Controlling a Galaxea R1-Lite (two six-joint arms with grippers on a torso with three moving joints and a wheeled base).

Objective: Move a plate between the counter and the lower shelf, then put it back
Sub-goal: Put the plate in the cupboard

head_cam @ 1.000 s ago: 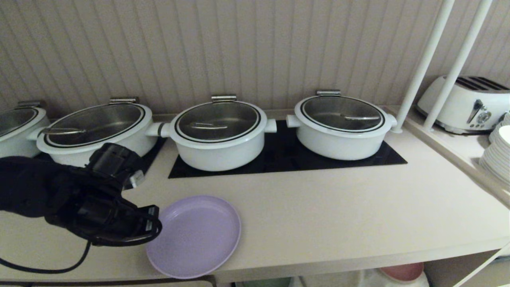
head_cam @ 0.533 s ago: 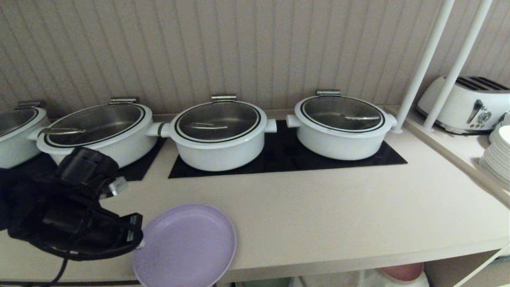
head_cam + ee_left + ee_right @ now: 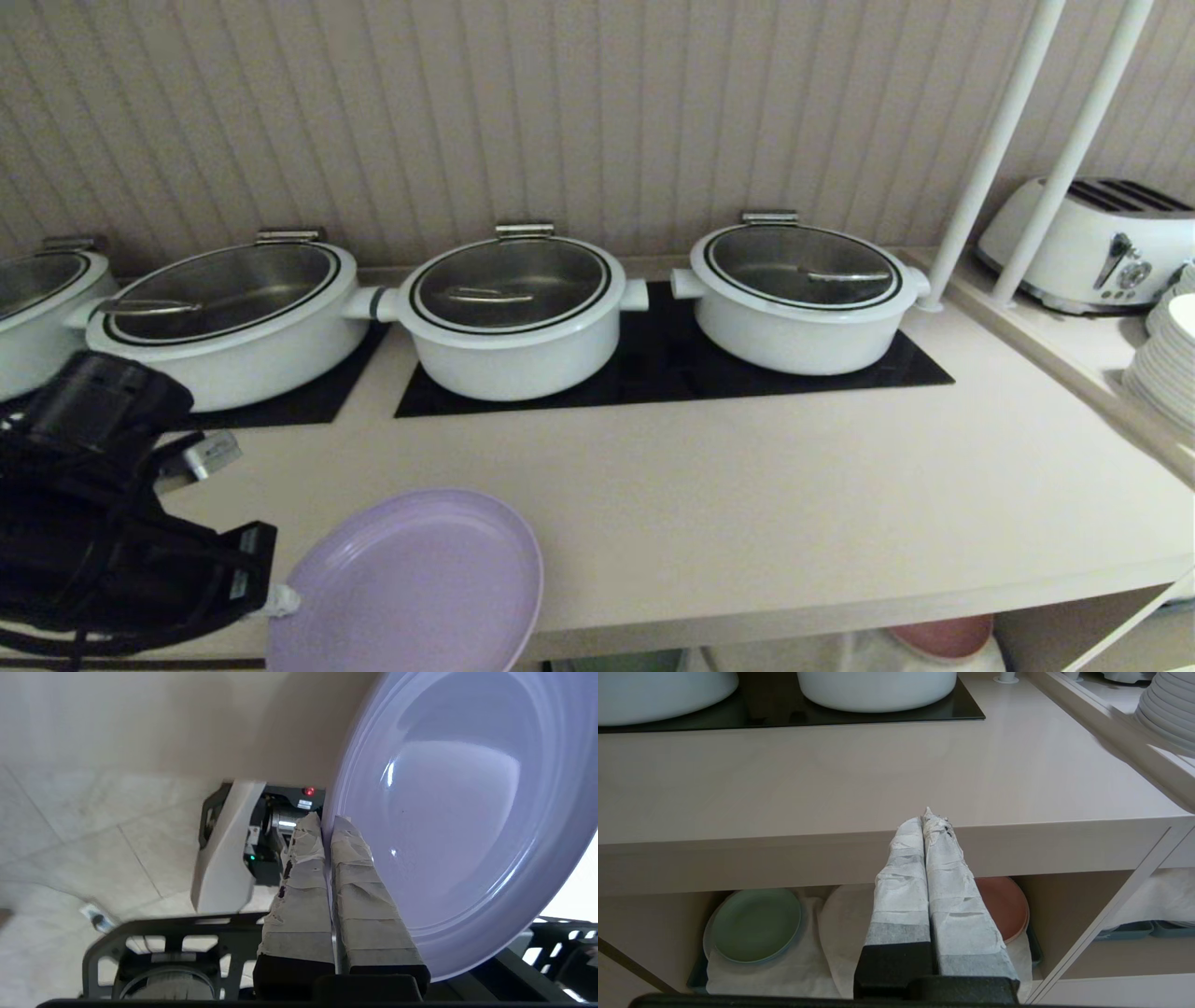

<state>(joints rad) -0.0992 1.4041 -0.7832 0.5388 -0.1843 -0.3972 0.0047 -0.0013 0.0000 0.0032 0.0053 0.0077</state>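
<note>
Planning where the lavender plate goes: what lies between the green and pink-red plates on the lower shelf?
Only bare white cloth, partly hidden by the right hand, in the right wrist view.

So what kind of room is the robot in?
Probably a kitchen or buffet serving area. White lidded pots sit on black hob panels in a long counter, with a toaster and stacked white plates nearby.

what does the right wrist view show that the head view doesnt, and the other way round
The right wrist view shows more of the green plate and the pink-red plate on the lower shelf, plus the shut right gripper. Only the head view shows the plate pinched at its rim by the left gripper, and the toaster. Both show the counter and white pots.
</note>
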